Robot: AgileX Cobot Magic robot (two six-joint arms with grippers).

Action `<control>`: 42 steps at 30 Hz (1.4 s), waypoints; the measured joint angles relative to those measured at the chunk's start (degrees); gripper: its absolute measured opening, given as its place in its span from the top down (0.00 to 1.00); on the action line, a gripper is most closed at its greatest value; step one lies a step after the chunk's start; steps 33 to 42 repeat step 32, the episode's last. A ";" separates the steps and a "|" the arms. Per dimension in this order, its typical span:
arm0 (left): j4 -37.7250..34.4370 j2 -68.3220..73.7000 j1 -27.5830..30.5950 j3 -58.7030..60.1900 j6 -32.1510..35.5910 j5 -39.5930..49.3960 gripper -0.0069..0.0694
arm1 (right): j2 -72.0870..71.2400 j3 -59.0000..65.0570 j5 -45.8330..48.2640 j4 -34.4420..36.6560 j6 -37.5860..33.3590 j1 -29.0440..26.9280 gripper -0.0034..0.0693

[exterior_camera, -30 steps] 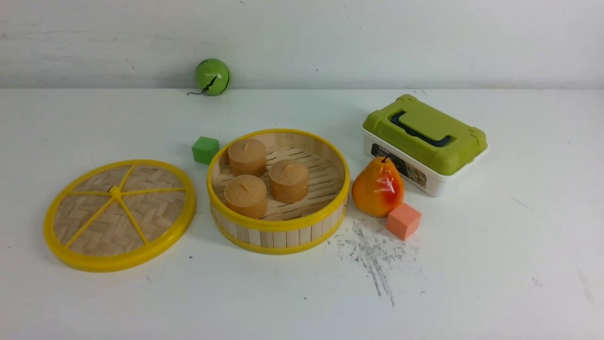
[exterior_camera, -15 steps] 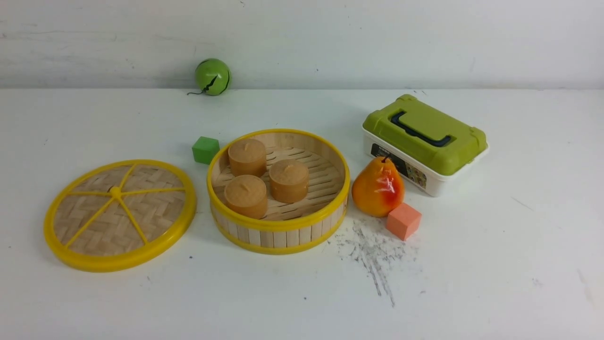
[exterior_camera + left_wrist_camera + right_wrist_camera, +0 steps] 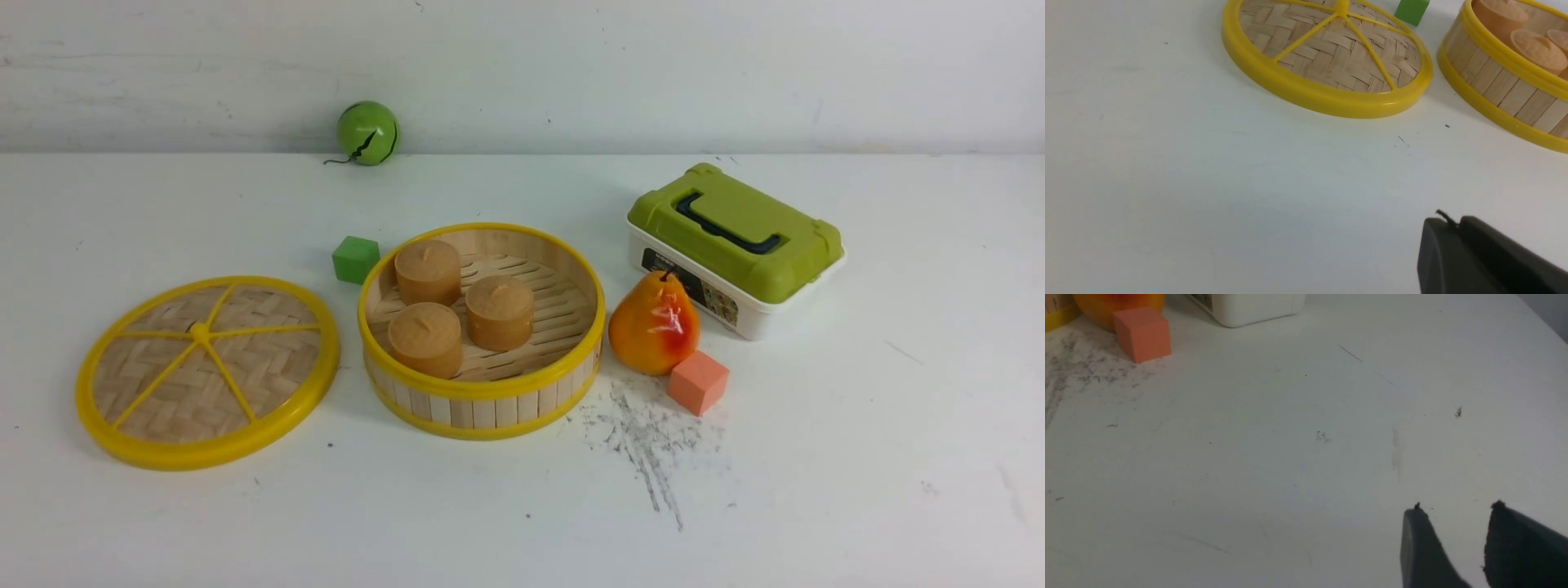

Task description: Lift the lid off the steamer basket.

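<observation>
No change across the last sec: nothing moved. Lid flat on table, left of steamer basket, just apart; job looks done. Left gripper pulled back over bare table, fingers together, holding nothing. Right gripper parted narrowly, also nothing held. Count: 3 tan cakes in basket, 2 cubes (green, orange), 1 pear, 1 green ball, 1 green-lidded box.

No visible change across front-view frames: lid, steamer basket, other objects all at same frame positions.
</observation>
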 joint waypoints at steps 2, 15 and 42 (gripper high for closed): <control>0.00 0.00 0.00 0.00 0.00 0.00 0.86 | 0.00 0.00 0.00 0.00 0.00 0.00 0.62; 0.00 0.00 0.00 0.00 0.02 0.00 0.83 | 0.00 0.00 0.00 0.00 0.00 0.00 0.62; 0.00 0.00 0.00 0.00 0.02 0.00 0.81 | 0.00 0.00 0.00 0.00 0.00 0.00 0.62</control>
